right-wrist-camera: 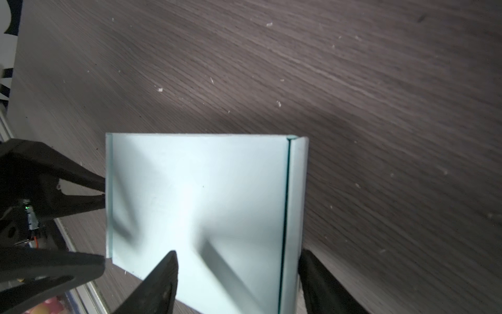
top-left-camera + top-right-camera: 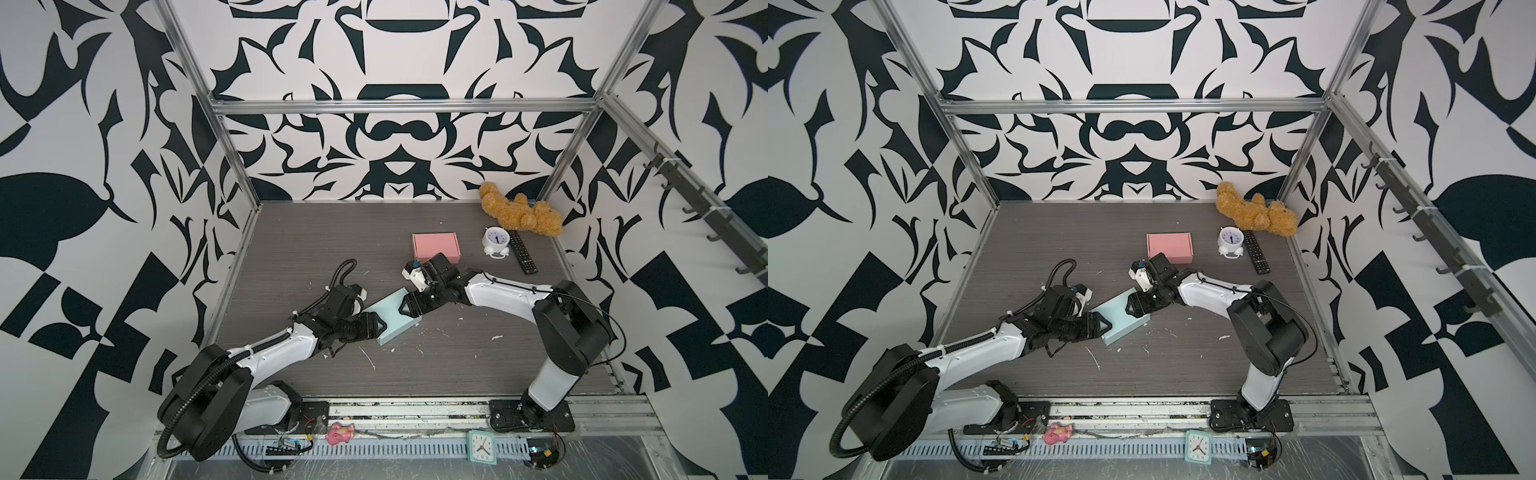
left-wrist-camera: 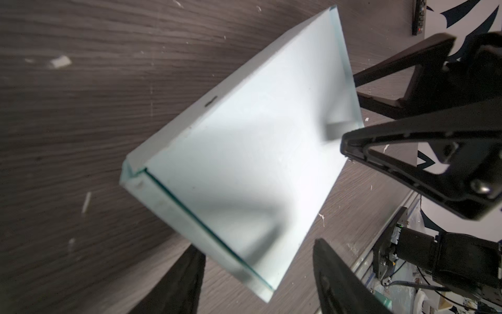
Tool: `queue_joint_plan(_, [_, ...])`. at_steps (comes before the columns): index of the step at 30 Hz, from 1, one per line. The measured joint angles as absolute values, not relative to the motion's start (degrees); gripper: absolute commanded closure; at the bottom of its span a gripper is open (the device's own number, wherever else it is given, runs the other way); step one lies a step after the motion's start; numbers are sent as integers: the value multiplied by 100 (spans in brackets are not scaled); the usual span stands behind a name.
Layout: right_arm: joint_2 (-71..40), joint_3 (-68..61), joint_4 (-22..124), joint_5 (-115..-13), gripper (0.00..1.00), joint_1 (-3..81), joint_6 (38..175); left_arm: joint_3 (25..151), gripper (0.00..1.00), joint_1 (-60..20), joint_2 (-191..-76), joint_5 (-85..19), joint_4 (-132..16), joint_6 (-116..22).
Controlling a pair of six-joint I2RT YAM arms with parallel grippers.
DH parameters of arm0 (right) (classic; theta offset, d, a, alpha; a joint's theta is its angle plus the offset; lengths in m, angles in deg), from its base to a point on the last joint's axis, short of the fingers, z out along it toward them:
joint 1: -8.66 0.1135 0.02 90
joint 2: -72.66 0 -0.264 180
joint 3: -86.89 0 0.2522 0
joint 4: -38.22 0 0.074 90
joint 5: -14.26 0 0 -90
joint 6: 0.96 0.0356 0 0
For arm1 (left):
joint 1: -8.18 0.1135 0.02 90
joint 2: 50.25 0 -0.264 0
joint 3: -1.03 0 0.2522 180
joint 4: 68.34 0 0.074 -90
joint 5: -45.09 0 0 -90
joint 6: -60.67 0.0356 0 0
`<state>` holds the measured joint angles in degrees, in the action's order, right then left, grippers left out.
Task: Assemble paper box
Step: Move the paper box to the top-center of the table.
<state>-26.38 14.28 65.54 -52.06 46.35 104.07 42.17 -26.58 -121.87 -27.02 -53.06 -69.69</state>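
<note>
Jaws of the left gripper (image 2: 379, 324) stand apart at one end of a closed pale-blue paper box (image 2: 395, 321) lying on the wood-grain table (image 2: 316, 249). The right gripper (image 2: 405, 306), also spread, meets the opposite end, one finger over the lid, one beside the wall. Whether either presses the cardboard cannot be told. Beyond: pink box (image 2: 436, 246), alarm clock (image 2: 495, 242), remote control (image 2: 523, 252), teddy bear (image 2: 521, 212).
</note>
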Motion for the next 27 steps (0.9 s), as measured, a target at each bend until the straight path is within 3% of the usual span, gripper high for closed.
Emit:
queue_joint_plan(12, [-2835, 1378, 6324, -5217, 28, 4633, 10606, 4844, 34, -2081, -13096, -2538, -5234, -6647])
queue_joint_plan(27, [-3921, 62, 6379, -5350, 28, 4530, 10724, 5743, 35, -1279, -14044, -2464, -5205, -6291])
